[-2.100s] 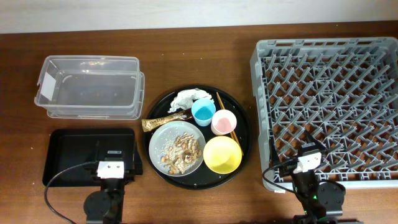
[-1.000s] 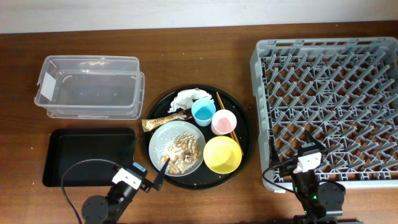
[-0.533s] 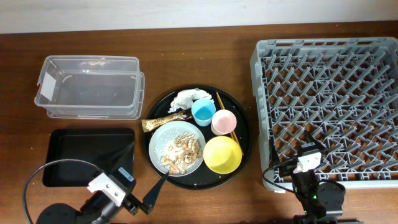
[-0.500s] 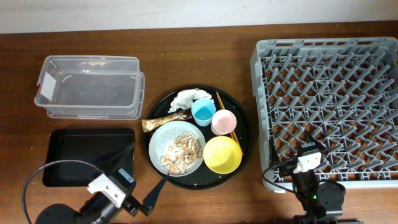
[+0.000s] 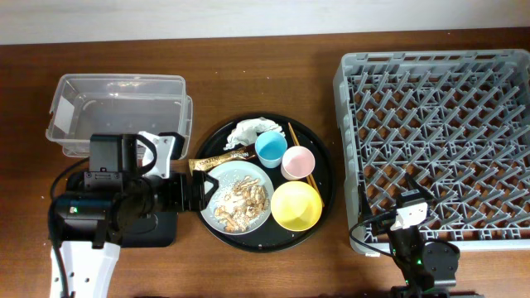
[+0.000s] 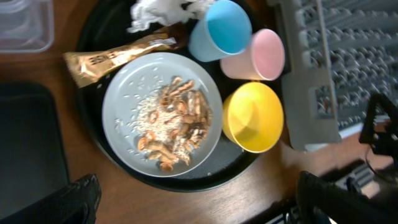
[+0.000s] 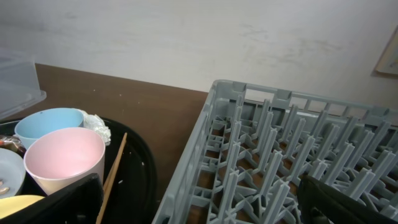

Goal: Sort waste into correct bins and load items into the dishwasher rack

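The grey plate [image 5: 217, 178] with tan food scraps [image 5: 243, 197] lies on the round black tray [image 5: 325, 178]. With it are the tissue [image 5: 251, 130], wrapper [image 5: 217, 159], blue cup [image 5: 271, 149], pink cup [image 5: 297, 161], yellow bowl [image 5: 296, 205] and chopsticks [image 5: 299, 151]. My left gripper [image 5: 201, 189] is open and empty at the plate's left edge; its wrist view looks down on the plate [image 6: 127, 99] and scraps [image 6: 177, 121]. My right gripper [image 5: 411, 197] is open and empty raised above the front edge of the rack [image 5: 435, 132].
The clear tub [image 5: 116, 79] stands at the back left. The shallow black tray [image 6: 28, 143] lies in front of it, mostly under my left arm in the overhead view. The right wrist view shows the pink cup [image 7: 62, 158], chopsticks [image 7: 112, 174] and rack wall [image 7: 205, 143].
My left arm has risen from the table's front edge and swung over the shallow black tray, bringing its gripper to the plate's left edge. The right arm has not moved.
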You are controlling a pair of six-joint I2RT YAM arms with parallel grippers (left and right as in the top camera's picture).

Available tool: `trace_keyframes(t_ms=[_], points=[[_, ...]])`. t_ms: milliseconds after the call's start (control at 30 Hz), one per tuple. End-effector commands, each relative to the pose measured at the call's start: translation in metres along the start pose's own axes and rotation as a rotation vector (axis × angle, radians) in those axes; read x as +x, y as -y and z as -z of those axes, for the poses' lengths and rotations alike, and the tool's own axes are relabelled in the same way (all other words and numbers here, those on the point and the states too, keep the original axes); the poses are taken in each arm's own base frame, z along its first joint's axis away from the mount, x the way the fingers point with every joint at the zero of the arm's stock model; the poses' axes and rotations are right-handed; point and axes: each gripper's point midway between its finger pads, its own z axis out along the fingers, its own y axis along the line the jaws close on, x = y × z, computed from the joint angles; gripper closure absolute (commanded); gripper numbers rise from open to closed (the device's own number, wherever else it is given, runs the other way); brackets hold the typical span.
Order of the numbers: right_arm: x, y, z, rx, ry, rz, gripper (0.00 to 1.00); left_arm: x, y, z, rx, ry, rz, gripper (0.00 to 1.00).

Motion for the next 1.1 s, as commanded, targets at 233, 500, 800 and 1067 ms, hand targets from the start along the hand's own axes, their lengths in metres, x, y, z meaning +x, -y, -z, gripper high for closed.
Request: trace_keyframes(t_ms=[233,500,800,1067], points=[[0.002,-0.002,0.000,-0.009,-0.003,-0.012,0.02,-0.012,-0.056,0.015,-0.332,0.093,0.211,0.01],[0.002,-0.002,0.000,-0.009,-0.003,-0.012,0.02,-0.012,-0.116,0.047,-0.605,0.182,0.379,0.00],[-0.016,-0.062,0.012,-0.374,0.054,-0.164,0.02,-0.012,-0.116,0.047,-0.606,0.181,0.379,0.01],[-0.090,-0.095,0.049,-0.731,0.114,-0.766,0.02,-0.012,-0.116,0.047,-0.606,0.181,0.379,0.01]])
